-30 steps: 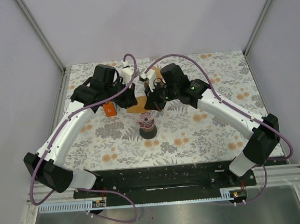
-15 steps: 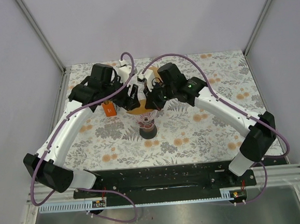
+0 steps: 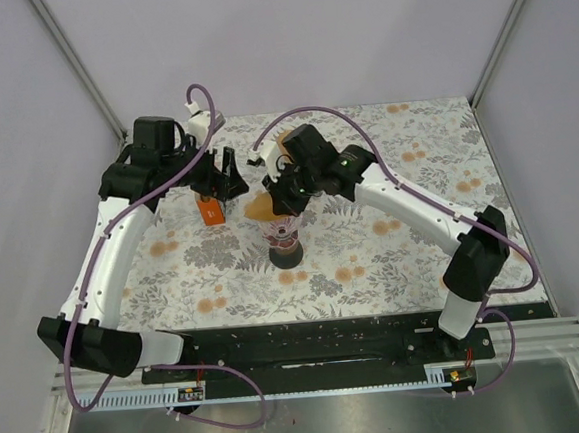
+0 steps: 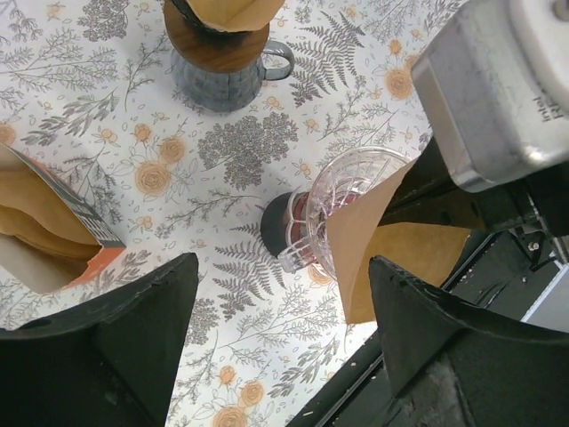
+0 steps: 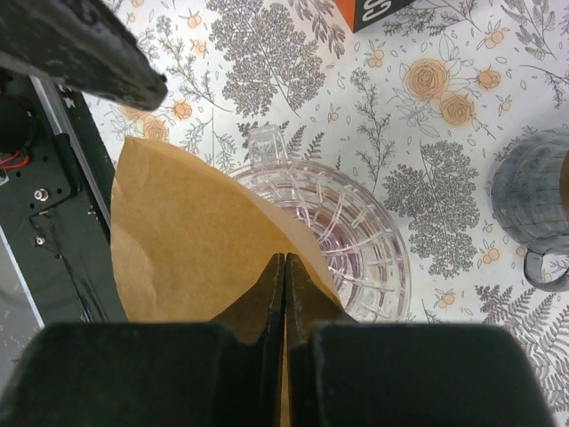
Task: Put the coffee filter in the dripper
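1. Holding the coffee filter (image 5: 187,240) over the dripper (image 5: 342,236): the right gripper (image 5: 284,258) is clamped on the paper's edge. The filter is partly opened, overlaps the rim, and is not seated.
2. Left gripper (image 4: 280,285) has its jaws apart and empty, near the filter box (image 4: 53,231).
3. Next move probably calls for centring the filter over the cone and lowering it tip-first before release. The paper could catch on the rim.
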### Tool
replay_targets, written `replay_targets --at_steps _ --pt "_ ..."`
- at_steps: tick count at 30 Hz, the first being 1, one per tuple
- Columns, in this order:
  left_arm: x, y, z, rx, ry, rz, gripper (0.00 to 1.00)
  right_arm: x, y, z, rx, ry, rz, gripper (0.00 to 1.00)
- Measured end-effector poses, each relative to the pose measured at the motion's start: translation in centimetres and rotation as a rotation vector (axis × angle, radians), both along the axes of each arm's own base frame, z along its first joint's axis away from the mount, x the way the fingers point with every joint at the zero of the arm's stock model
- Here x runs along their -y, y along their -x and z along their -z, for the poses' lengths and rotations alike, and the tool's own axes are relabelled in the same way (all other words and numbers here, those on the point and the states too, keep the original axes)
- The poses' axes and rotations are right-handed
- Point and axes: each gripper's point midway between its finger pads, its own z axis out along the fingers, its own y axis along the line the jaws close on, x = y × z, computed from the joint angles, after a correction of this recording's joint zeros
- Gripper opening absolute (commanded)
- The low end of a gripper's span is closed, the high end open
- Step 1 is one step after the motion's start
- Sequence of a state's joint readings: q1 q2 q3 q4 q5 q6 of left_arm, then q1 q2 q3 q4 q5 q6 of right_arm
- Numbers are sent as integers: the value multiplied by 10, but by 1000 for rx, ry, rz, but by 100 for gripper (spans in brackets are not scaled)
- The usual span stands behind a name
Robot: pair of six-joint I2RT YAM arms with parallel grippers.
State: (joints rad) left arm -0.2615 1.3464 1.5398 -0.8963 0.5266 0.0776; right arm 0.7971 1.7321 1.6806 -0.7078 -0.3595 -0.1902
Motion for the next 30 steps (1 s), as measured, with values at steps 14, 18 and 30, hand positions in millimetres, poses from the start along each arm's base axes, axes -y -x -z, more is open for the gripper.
replay_targets --at_steps 14,18,30 --pt "4 26 32 -161 71 -8 68 -8 -1 31 -46 174 28 0" --pt "6 27 34 -173 90 -14 65 -8 3 40 -63 215 28 0" --pt "10 28 44 -220 121 -36 58 -4 4 48 -97 261 55 0"
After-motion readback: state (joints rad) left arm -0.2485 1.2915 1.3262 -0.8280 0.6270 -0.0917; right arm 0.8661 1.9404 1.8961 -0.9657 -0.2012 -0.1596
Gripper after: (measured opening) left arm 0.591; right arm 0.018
